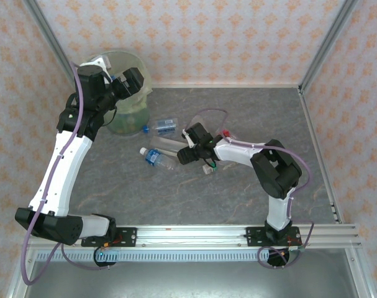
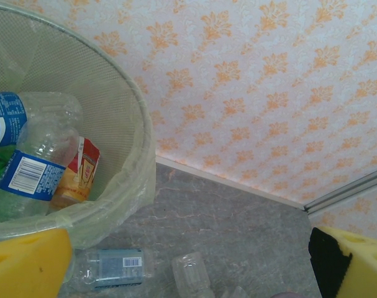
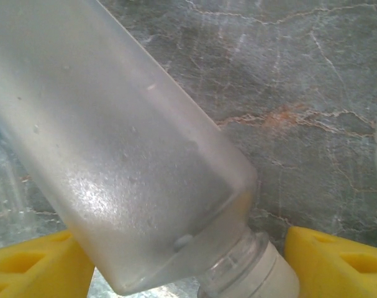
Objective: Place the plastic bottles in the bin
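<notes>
Bright, even, diffuse light is noted throughout. Only faint, soft shadows are cast on the table (image 1: 176,198). The close bottle (image 3: 126,161) is rendered blurred, with a pale sheen.

The left arm (image 1: 63,162) and right arm (image 1: 238,150) have glossy white shells over their long links and bulky black housings at the joints and bases. A lilac cable (image 1: 80,99) runs along each. The fingers (image 2: 27,267) are bright yellow, one faced in black.
</notes>
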You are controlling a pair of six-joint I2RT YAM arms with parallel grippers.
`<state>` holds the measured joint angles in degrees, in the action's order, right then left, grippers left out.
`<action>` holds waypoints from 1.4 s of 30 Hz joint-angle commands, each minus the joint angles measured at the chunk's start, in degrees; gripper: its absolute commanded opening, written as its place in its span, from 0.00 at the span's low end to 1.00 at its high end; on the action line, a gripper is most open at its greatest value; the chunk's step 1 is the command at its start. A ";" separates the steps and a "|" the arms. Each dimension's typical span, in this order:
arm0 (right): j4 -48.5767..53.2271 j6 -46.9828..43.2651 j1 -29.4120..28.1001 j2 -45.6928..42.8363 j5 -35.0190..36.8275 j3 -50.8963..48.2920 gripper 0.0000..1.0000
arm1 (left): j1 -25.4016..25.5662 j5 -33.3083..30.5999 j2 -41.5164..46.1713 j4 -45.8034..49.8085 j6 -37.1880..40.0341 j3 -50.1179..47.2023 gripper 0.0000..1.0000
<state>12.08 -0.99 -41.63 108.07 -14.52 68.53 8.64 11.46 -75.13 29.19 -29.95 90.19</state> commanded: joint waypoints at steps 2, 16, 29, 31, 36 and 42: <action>2.01 -1.21 -0.39 -0.94 -1.92 2.39 0.79 | 0.23 -1.14 0.07 0.04 0.42 0.74 0.99; 5.68 -1.97 -3.40 -1.74 -2.83 0.78 0.74 | -0.51 -0.66 0.94 -0.09 1.13 -0.80 0.99; 2.99 -0.22 -3.75 -2.12 0.89 -2.16 0.49 | -0.65 -0.13 1.42 0.23 0.94 -1.07 0.99; 2.49 0.02 -3.81 -2.52 1.16 -2.42 0.43 | -0.70 -0.21 1.73 0.38 0.81 -1.07 0.99; 1.20 0.56 -3.81 -5.16 2.42 -3.77 0.29 | -0.74 -0.30 2.44 0.52 0.60 -1.25 0.99; 0.15 1.93 -3.79 -10.51 5.29 -6.44 0.19 | -0.76 1.89 2.68 -1.07 -1.38 -2.51 0.99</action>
<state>14.17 -0.25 -45.34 101.80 -12.53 63.20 8.47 11.75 -73.45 29.08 -30.17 88.62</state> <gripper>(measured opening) 0.297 0.991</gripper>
